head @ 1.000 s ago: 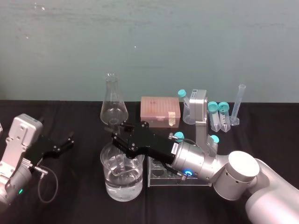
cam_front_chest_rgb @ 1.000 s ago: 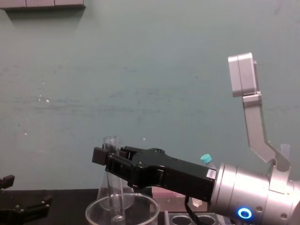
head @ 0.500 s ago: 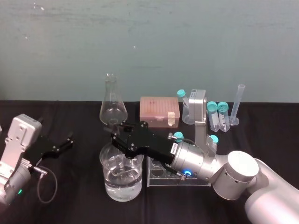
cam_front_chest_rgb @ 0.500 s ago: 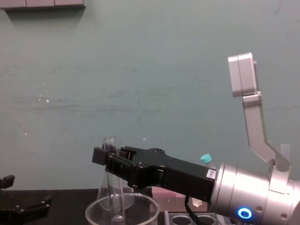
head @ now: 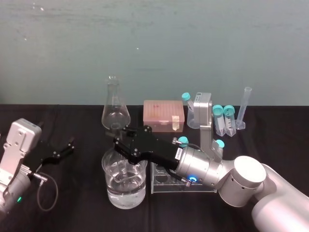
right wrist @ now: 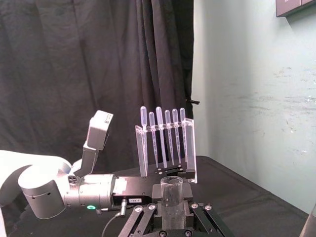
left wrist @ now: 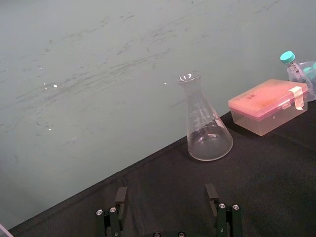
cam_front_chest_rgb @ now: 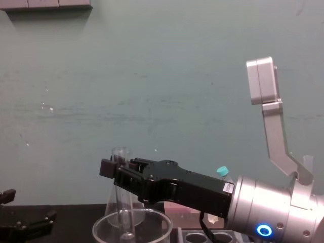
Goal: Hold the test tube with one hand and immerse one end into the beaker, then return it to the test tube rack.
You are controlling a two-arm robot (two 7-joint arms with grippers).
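Clamps the test tube (right wrist: 172,195) upright in the right end effector (head: 120,140), lower end inside the beaker (head: 116,195): seemingly mid-dip. Calls next for a straight lift toward the test tube rack (head: 161,180) alongside. Has the left end effector (left wrist: 167,202) idle, jaws apart, at the counter's left.

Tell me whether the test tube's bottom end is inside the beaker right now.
Inside. In the chest view the upright test tube, gripped by the right tool, has its rounded bottom below the beaker's rim.

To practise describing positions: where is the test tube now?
Chest view, left of centre: the test tube stands upright in the right gripper, its lower end inside the beaker.
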